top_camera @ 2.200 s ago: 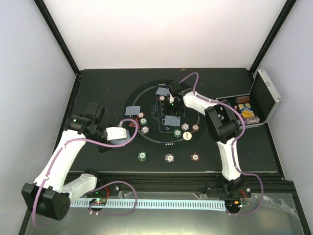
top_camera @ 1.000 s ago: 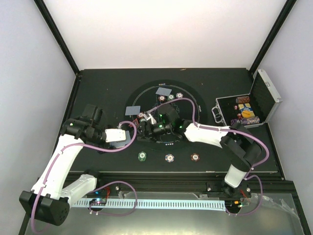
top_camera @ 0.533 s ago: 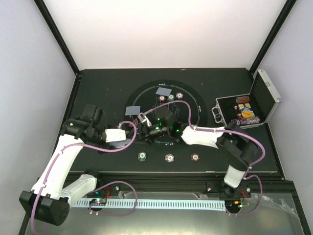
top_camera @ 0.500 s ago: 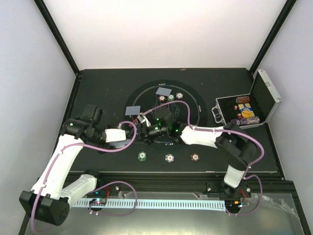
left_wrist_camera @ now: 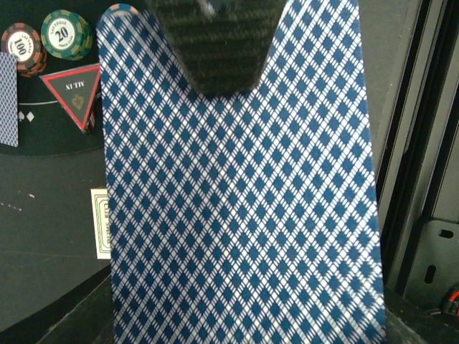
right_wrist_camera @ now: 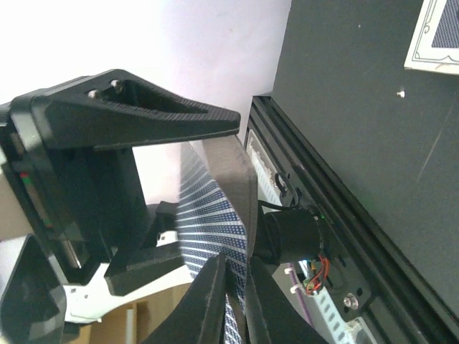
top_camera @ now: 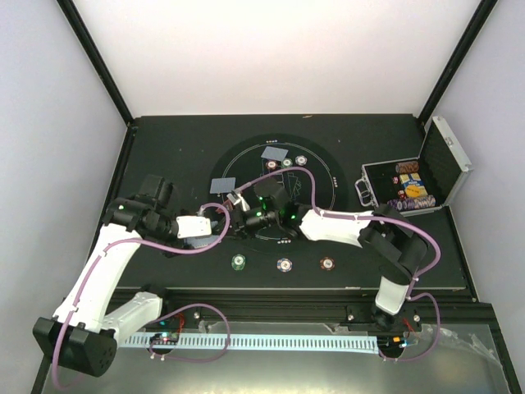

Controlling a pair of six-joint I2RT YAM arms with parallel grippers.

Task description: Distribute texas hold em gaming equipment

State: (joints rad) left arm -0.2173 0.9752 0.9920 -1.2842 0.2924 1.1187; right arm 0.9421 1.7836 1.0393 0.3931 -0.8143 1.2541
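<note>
Black-topped table (top_camera: 172,148) sits in a booth: bright white back wall (top_camera: 279,49) beyond the far edge, pale lilac side walls (top_camera: 49,164) L & R. Black frame posts (top_camera: 93,57) slant down to both far corners. Along the near edge runs a black rail (top_camera: 271,302), then a white slotted strip (top_camera: 271,339) on grey metal sheet (top_camera: 287,373); light soft & even.

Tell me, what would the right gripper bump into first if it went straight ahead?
Most likely the blue-patterned cards that the left gripper holds: the right gripper has its fingertips right at their edge, though depth is unclear.
</note>
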